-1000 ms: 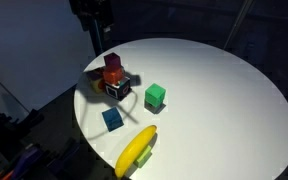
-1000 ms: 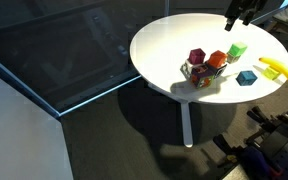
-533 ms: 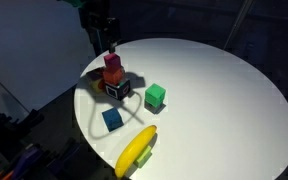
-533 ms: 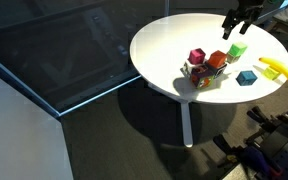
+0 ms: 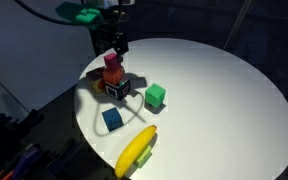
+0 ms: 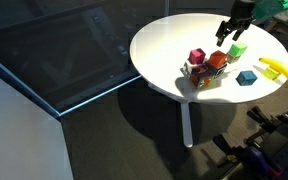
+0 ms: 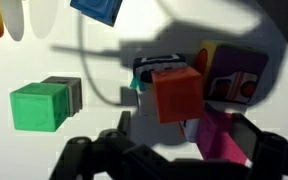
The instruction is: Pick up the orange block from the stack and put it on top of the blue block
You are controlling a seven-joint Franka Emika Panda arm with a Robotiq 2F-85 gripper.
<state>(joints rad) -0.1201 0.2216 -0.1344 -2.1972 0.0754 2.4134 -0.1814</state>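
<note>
1 hand (image 5: 115, 46) over orange blk (image 7: 176, 92)

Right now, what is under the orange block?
A dark patterned cube; only its edges show around the orange block in the wrist view. Its top face is covered.

Room's pretty dark, and only the white tabletop (image 5: 224, 100) is lit up, nearly blown out in both exterior views. Everything's low-res and soft. In the wrist view there are hard dark shadows toward 12 o'clock, and the end effector (image 7: 179, 140) at 6 o'clock is a blurry black silhouette.
</note>
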